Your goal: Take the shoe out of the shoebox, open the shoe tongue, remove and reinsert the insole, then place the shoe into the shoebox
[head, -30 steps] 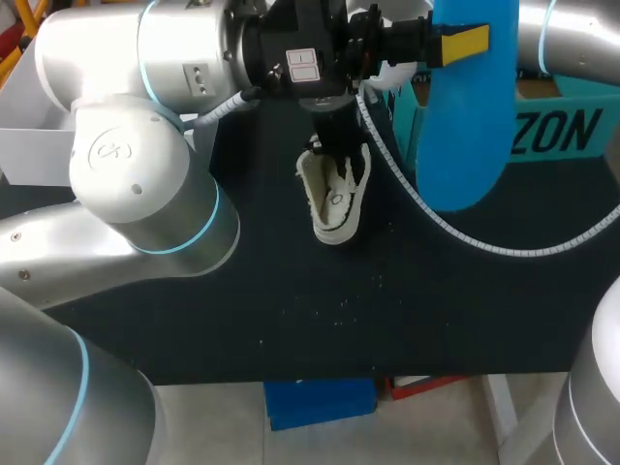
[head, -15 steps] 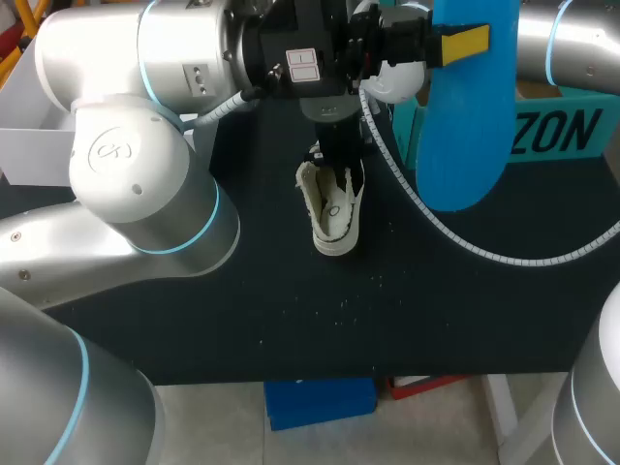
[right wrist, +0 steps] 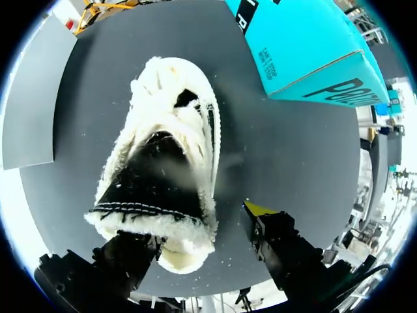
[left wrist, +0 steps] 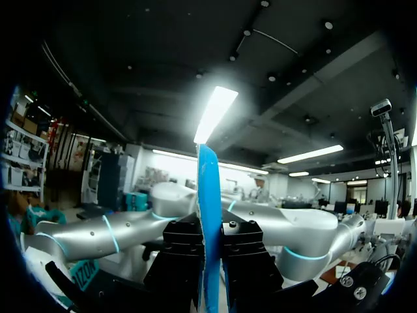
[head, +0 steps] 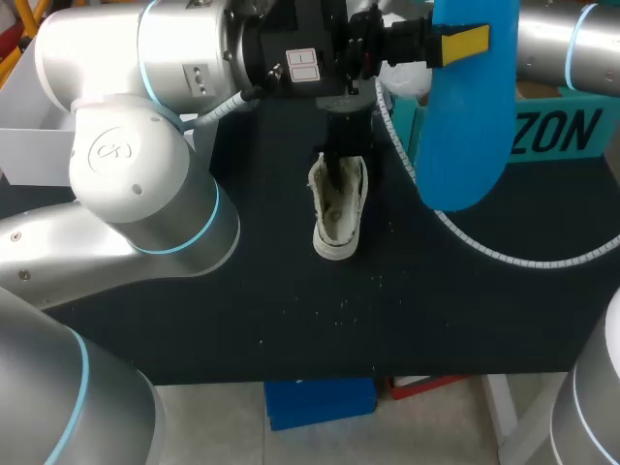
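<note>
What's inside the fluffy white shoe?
Pale lining shows inside the shoe. The blue insole is out, clamped in the left gripper. The shoe's toe end is covered, so anything deep in there is hidden.

Even overhead light fills the head view. The dark matte table (head: 291, 320) swallows it, while the rounded silver-white left arm (head: 145, 184) at the frame's left carries soft highlights. The white fleecy shoe (head: 339, 208) casts barely any shadow. In the left wrist view a long ceiling light strip (left wrist: 214, 114) glares behind the thin blue insole (left wrist: 210, 215), and the surroundings are dim. In the right wrist view the shoe's pile is washed near white and the teal cardboard shoebox (right wrist: 306, 45) is brightly lit.
</note>
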